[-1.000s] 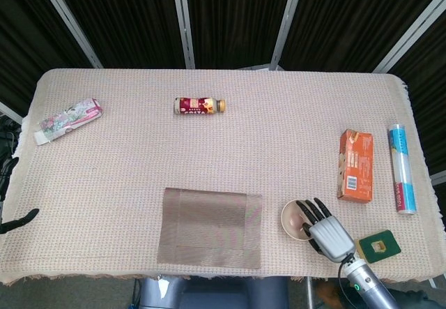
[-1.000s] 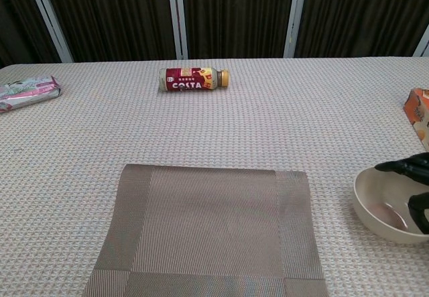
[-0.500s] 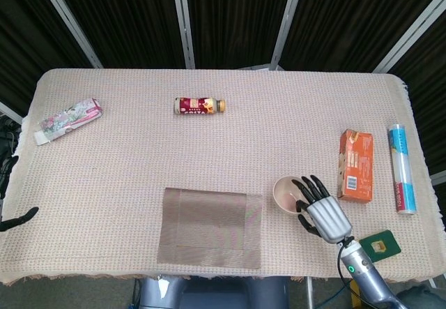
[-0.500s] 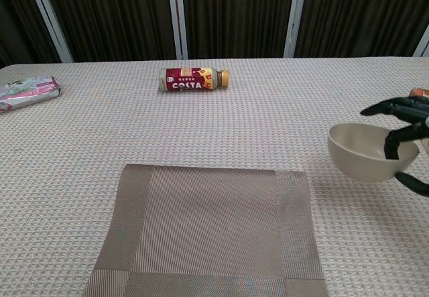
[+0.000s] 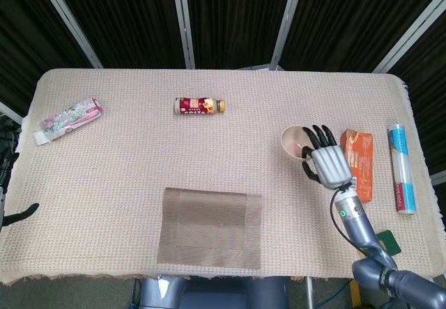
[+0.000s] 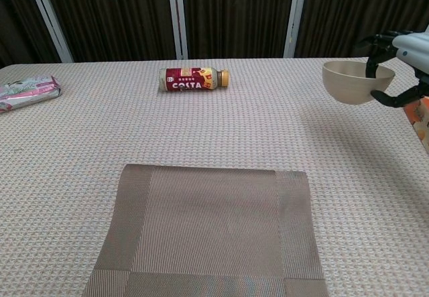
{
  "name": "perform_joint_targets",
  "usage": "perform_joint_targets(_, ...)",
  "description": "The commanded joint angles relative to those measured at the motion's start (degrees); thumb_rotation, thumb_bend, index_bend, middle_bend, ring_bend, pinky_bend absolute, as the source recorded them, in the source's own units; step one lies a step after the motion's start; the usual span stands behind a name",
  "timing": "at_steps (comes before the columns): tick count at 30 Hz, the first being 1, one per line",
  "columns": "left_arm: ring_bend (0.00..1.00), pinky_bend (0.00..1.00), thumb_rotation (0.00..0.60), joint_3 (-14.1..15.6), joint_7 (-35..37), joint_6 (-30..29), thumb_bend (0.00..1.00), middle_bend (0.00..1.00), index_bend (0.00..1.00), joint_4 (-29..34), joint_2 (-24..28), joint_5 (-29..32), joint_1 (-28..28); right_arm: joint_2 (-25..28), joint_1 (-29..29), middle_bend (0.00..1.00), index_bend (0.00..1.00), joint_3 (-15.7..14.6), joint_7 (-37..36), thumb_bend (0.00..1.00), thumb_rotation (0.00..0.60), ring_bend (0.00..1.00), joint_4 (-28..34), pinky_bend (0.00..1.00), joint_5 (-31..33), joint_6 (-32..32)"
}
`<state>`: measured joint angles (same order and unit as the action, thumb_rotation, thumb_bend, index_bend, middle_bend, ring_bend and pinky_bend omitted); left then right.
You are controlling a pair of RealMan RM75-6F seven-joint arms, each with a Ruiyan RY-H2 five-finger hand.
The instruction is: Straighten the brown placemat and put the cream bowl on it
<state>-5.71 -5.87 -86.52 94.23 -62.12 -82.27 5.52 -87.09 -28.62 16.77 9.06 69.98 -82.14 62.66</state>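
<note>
R hand point(image 5: 327, 161), fingers hooked over the rim, has raised the cream bowl point(image 6: 347, 81) high off the table since 1 s ago, w/ carry away from the brown placemat point(image 5: 211, 227) under way.

One placemat point(image 5: 210, 228), one bowl point(image 5: 295, 142), one bottle point(image 5: 199, 105), one carton point(image 5: 357, 164).

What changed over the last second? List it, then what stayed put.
The right robot hand, holding the cream bowl by its rim, lifted it off the table, up and away from the robot. The brown placemat, Costa bottle and orange box stayed put.
</note>
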Motion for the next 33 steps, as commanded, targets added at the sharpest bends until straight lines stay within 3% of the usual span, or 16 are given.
perform_joint_targets(1, 0.00, 0.00, 0.600, -0.10, -0.56, 0.00, 0.00, 0.00, 0.00, -0.33, -0.42, 0.38, 0.04, -4.24, -4.31, 0.07, 0.66, 2.82, 1.66, 0.47, 0.600, 0.00, -8.78, 0.00, 5.86, -5.80)
perform_joint_targets(6, 0.00, 0.00, 0.600, -0.32, -1.59, 0.73, 0.00, 0.00, 0.00, -0.99, -1.09, 1.58, 0.32, -6.76, -5.84, 0.07, 0.66, 2.15, -0.08, 0.47, 0.600, 0.00, -14.83, 0.00, 6.79, -7.03)
perform_joint_targets(8, 0.00, 0.00, 0.600, -0.40, -1.99, 1.01, 0.00, 0.00, 0.00, -1.19, -1.41, 2.04, 0.42, -7.68, -6.11, 0.07, 0.61, 1.82, -1.84, 0.46, 0.600, 0.00, -16.82, 0.00, 7.14, -7.35)
perform_joint_targets(9, 0.00, 0.00, 0.600, -0.41, -2.15, 1.06, 0.00, 0.00, 0.00, -1.24, -1.50, 2.12, 0.45, -7.87, -6.19, 0.07, 0.51, 1.59, -2.25, 0.40, 0.600, 0.00, -17.40, 0.00, 7.07, -7.39)
perform_joint_targets(12, 0.00, 0.00, 0.600, -0.35, -2.73, 1.23, 0.00, 0.00, 0.00, -1.34, -1.79, 2.22, 0.58, -7.73, -6.19, 0.05, 0.11, 0.05, -4.05, 0.06, 0.600, 0.00, -18.77, 0.00, 5.70, -7.04)
perform_joint_targets(14, 0.00, 0.00, 0.600, -0.35, -2.97, 1.32, 0.00, 0.00, 0.00, -1.40, -1.92, 2.29, 0.65, -7.31, -5.82, 0.02, 0.01, -0.40, -5.47, 0.00, 0.600, 0.00, -18.44, 0.00, 4.92, -5.58)
perform_joint_targets(19, 0.00, 0.00, 0.600, -0.11, -3.01, 1.34, 0.00, 0.00, 0.00, -1.17, -1.94, 2.05, 0.63, -3.62, -3.34, 0.01, 0.00, -2.06, -8.36, 0.00, 0.600, 0.00, -13.15, 0.00, 2.02, 0.12)
perform_joint_targets(27, 0.00, 0.00, 0.600, 1.99, -2.37, 0.88, 0.00, 0.00, 0.00, -0.23, -1.73, -2.25, 0.51, 6.49, 3.93, 0.00, 0.00, -5.28, -10.55, 0.00, 0.600, 0.00, -1.15, 0.00, -2.37, 11.31)
perform_joint_targets(33, 0.00, 0.00, 0.600, 7.01, -2.57, 3.85, 0.03, 0.00, 0.11, -2.62, -4.91, -12.94, 3.11, 13.82, 11.55, 0.00, 0.00, -9.30, -7.41, 0.00, 0.600, 0.00, 7.09, 0.00, -5.88, 20.97)
